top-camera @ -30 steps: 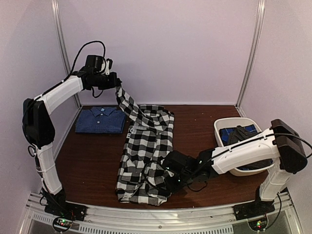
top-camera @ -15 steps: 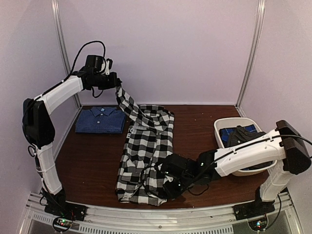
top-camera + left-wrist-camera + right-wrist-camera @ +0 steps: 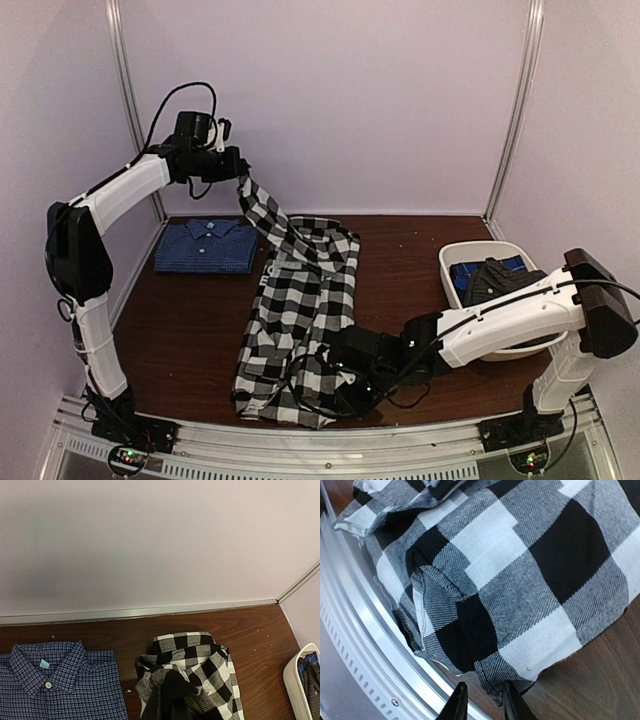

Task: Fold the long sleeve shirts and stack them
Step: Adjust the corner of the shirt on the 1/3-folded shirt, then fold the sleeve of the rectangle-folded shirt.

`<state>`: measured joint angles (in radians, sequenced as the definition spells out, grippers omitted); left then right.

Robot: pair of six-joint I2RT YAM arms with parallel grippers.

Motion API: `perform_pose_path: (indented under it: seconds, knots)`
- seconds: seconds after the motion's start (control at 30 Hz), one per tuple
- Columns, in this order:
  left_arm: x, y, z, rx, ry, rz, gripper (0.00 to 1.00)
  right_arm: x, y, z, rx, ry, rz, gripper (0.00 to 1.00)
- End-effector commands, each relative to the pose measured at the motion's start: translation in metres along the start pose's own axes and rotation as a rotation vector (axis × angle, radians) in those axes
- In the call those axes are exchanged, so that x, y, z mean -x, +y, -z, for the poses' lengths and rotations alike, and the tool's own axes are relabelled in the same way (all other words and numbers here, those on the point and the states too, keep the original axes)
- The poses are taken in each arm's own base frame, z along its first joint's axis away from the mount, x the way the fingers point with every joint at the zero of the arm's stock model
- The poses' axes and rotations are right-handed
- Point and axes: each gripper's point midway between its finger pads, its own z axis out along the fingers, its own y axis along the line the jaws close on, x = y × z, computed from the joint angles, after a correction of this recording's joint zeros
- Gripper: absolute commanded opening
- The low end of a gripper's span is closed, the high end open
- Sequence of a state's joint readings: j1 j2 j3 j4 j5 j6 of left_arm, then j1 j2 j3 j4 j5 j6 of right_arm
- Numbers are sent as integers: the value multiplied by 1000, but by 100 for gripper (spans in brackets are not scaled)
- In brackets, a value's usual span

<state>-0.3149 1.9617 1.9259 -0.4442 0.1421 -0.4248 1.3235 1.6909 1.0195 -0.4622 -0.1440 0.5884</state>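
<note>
The black-and-white checked shirt [image 3: 300,310] lies lengthwise down the middle of the table, its lower hem near the front edge. My left gripper [image 3: 238,172] is raised at the back left, shut on one upper end of it, so a strip of cloth hangs from the jaws. In the left wrist view the bunched checked shirt [image 3: 200,665] hides my fingers. My right gripper [image 3: 482,702] sits low at the hem of the checked shirt [image 3: 520,570], jaws parted, with the hem corner against the right fingertip. A folded blue shirt [image 3: 205,247] lies at the back left. A dark charcoal shirt [image 3: 495,275] sits in the basket.
The white oval basket [image 3: 470,250] stands at the right and also holds some blue cloth. The aluminium front rail [image 3: 360,630] runs just under the shirt's hem, close to my right fingers. Walls close the back and both sides.
My right gripper has slid toward the front edge along the hem, and its jaws have shut and parted again. The shirt's lower part shifted forward and left. The left arm stayed put.
</note>
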Motion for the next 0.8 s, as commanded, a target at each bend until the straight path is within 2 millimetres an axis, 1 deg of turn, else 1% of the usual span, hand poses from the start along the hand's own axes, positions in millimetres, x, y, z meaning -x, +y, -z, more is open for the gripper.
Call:
perform_pose_path:
  seconds: [0.0, 0.07, 0.13, 0.2, 0.27, 0.33, 0.4, 0.43, 0.57, 0.6, 0.63, 0.7, 0.77]
  knots:
    - [25, -10, 8, -49, -62, -30, 0, 28, -2, 25, -50, -82, -2, 35]
    - [30, -15, 13, -69, -69, -35, 0, 46, -7, 42, -59, -138, -24, 40]
    - [37, -18, 18, -76, -85, -44, 0, 65, -11, 57, -51, -199, -50, 42]
    - [43, -20, 22, -73, -99, -51, 0, 83, -14, 64, -38, -257, -73, 42]
    - [46, -20, 25, -70, -104, -57, 0, 97, -21, 62, -53, -278, -105, 42]
    - [48, -20, 26, -65, -110, -62, 0, 114, -39, 61, -121, -315, -143, 41]
    - [51, -19, 27, -57, -117, -63, 0, 135, -59, 60, -150, -350, -199, 40]
    - [52, -19, 28, -55, -122, -63, 0, 146, -74, 60, -159, -372, -236, 39]
    - [58, -19, 31, -45, -135, -66, 0, 186, -120, 61, -158, -460, -336, 36]
    - [58, -18, 30, -40, -135, -66, 0, 194, -132, 58, -161, -472, -356, 34]
    - [59, -17, 30, -35, -135, -65, 0, 206, -143, 59, -162, -498, -377, 34]
    - [59, -15, 30, -20, -133, -62, 0, 225, -166, 56, -164, -528, -409, 32]
    - [58, -13, 30, -8, -130, -61, 0, 244, -182, 50, -145, -545, -419, 31]
